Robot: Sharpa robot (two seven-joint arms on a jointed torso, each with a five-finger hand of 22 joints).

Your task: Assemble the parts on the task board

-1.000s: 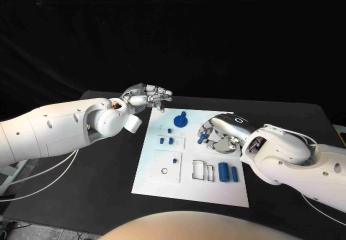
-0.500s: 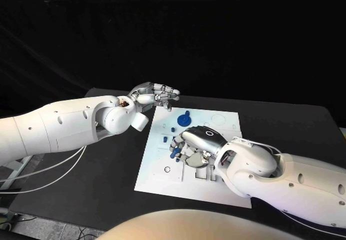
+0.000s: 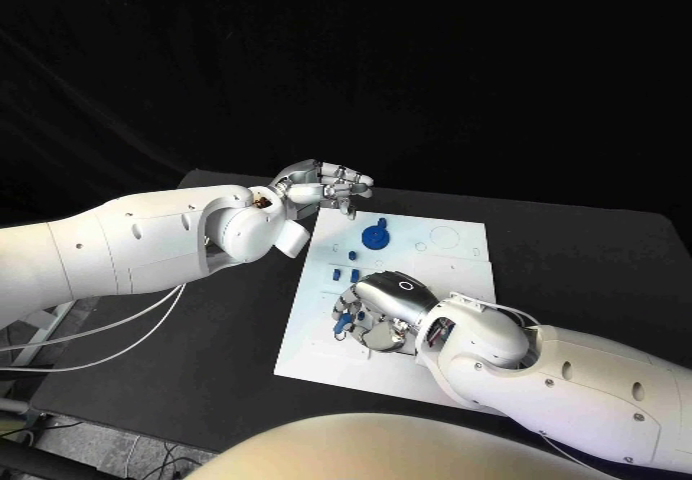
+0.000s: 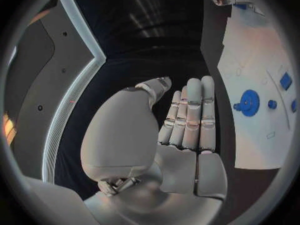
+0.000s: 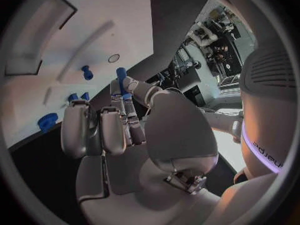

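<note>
The white task board point(image 3: 450, 256) lies in the middle of the black table. My right hand point(image 3: 378, 310) hovers low over its near-left part and pinches a blue peg point(image 5: 122, 79) between thumb and fingers; the peg point(image 3: 343, 320) peeks out at the fingertips. A blue gear point(image 3: 375, 237) sits on the board's far part, with three small blue pieces point(image 3: 342, 272) nearer. My left hand point(image 3: 325, 185) floats above the board's far-left corner with its fingers point(image 4: 190, 115) straight and nothing in it. The left wrist view has the gear point(image 4: 250, 102) on the board point(image 4: 250, 60).
A short blue peg point(image 5: 87, 72) stands in the board point(image 5: 94, 30) beyond my right fingertips, near a long slot and a rectangular recess point(image 5: 37, 40). Black table point(image 3: 216, 330) lies bare to the left of the board. My right forearm point(image 3: 577, 375) covers the board's near-right part.
My right hand has swept across the board toward its near-left part, carrying the blue peg. The left hand has drifted slightly right over the far-left corner.
</note>
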